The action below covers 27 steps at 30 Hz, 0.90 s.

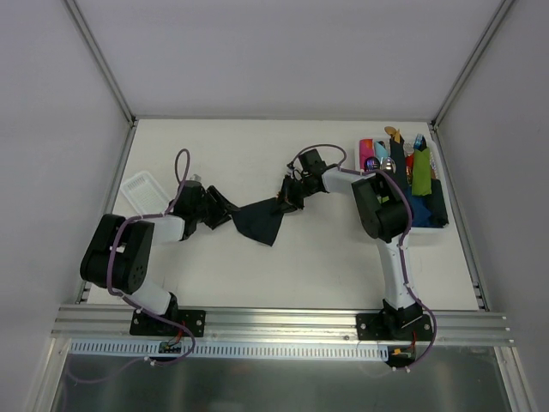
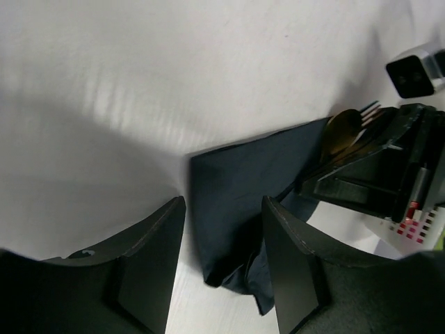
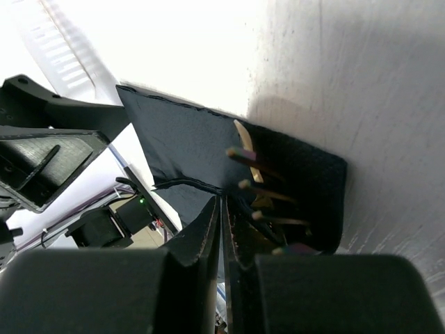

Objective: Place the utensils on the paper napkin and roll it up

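Note:
The dark navy paper napkin (image 1: 260, 221) lies crumpled at the table's middle, stretched between both grippers. My left gripper (image 1: 220, 211) is open; in the left wrist view (image 2: 222, 209) its fingers straddle the napkin's (image 2: 243, 188) folded near corner without closing. My right gripper (image 1: 287, 196) is shut on a fold of the napkin (image 3: 181, 146), its tips (image 3: 221, 203) pinched together. The fork's tines (image 3: 261, 186) stick out beside its jaws. The gold spoon bowl (image 2: 343, 131) and fork tines (image 2: 369, 109) lie at the napkin's far edge under the right gripper (image 2: 375, 174).
A white tray (image 1: 433, 232) at the right holds green (image 1: 422, 174), pink and dark rolled bundles with cutlery tips. A clear plastic container (image 1: 144, 190) lies at the left behind the left arm. The enclosure walls stand close on both sides.

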{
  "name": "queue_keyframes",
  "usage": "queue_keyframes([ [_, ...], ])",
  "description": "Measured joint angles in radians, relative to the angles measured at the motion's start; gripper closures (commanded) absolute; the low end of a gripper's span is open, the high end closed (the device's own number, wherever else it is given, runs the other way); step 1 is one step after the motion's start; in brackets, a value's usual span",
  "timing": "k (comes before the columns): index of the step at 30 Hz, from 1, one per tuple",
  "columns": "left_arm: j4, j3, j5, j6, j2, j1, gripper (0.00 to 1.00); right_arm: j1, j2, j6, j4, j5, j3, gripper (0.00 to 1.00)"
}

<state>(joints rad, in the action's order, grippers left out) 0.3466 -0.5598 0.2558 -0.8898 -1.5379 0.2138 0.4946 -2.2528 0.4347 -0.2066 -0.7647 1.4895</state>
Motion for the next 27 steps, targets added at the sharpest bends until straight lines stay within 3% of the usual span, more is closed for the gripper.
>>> queue_keyframes([
  [13, 0.366, 0.013, 0.154, -0.133, -0.2, 0.0, 0.55, 0.004, 0.0, -0.027, -0.048, 0.025, 0.023, 0.95],
  [17, 0.426, 0.042, 0.164, -0.157, -0.209, 0.0, 0.67, 0.006, 0.0, -0.029, -0.057, 0.03, 0.027, 0.95],
  [21, 0.421, 0.071, 0.182, -0.167, -0.195, 0.0, 0.77, 0.007, 0.0, -0.031, -0.062, 0.035, 0.03, 0.96],
  [27, 0.294, 0.087, 0.186, -0.132, -0.077, 0.0, 0.84, 0.009, 0.0, -0.035, -0.068, 0.041, 0.033, 0.97],
])
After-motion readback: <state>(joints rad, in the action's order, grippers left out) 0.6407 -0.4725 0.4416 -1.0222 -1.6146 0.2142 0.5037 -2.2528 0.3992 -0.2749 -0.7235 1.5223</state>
